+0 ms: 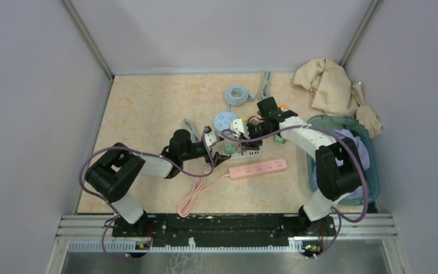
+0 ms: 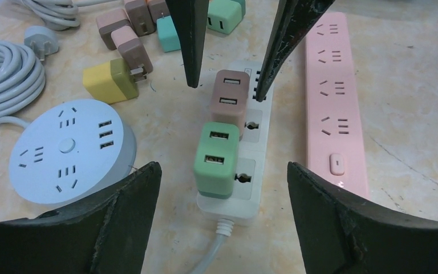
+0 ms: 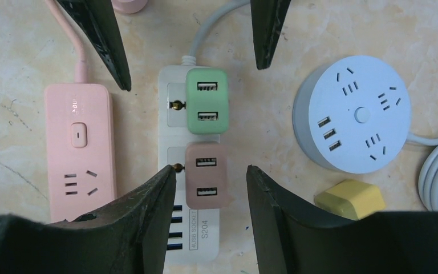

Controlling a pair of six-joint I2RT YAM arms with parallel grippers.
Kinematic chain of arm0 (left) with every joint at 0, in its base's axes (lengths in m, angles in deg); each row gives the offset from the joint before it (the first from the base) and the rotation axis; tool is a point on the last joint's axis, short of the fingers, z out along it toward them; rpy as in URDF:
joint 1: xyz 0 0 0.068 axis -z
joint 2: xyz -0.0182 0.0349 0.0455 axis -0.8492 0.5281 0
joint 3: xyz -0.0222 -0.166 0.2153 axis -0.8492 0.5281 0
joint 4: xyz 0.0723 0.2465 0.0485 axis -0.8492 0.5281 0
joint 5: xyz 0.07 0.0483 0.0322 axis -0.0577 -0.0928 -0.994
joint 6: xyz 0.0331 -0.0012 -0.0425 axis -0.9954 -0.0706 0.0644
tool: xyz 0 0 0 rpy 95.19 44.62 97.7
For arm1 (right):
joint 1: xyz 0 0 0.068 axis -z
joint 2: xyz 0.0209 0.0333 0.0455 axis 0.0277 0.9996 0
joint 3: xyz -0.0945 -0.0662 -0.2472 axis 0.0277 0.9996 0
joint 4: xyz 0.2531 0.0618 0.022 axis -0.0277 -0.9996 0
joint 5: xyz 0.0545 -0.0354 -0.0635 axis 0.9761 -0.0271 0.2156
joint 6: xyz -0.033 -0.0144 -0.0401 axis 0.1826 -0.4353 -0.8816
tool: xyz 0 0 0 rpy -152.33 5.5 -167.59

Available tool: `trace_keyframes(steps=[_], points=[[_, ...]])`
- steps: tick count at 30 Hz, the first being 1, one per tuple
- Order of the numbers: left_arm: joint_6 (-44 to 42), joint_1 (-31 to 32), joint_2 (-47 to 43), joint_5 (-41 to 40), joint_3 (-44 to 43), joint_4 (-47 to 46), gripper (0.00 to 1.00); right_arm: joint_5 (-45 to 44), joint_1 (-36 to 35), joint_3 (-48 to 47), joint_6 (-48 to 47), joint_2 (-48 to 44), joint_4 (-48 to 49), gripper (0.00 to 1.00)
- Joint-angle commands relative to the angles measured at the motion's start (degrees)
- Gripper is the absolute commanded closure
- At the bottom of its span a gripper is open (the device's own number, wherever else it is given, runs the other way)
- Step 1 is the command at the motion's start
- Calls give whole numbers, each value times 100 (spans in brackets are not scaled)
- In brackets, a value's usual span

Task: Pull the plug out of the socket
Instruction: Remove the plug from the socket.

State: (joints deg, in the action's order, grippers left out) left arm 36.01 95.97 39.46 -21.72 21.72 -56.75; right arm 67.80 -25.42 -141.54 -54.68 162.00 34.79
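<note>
A white power strip (image 2: pixel 250 171) lies on the table with a green plug (image 2: pixel 217 160) and a pinkish-brown plug (image 2: pixel 230 96) seated in it. My left gripper (image 2: pixel 223 174) is open wide and hovers over the strip's cable end, straddling the green plug without touching it. My right gripper (image 3: pixel 211 174) is open around the brown plug (image 3: pixel 206 176), with a small gap on each side. The green plug (image 3: pixel 206 101) sits just beyond it. In the top view both grippers meet over the strip (image 1: pixel 250 152) at table centre.
A pink power strip (image 1: pixel 259 168) lies beside the white one. A round white socket (image 2: pixel 68 149), a yellow plug (image 2: pixel 111 81), several loose plugs (image 2: pixel 131 25) and a coiled grey cable (image 1: pixel 239 95) lie behind. A cloth (image 1: pixel 331 85) and a teal basin (image 1: pixel 370 171) stand at the right.
</note>
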Motion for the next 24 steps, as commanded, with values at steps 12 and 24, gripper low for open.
trace_keyframes(steps=[12,24], points=[[383,-102,1230,721,-725,-617,37,236,2,84,74,414,403,49],[493,-102,1320,769,-816,-583,56,427,-15,-102,-133,559,20,76]])
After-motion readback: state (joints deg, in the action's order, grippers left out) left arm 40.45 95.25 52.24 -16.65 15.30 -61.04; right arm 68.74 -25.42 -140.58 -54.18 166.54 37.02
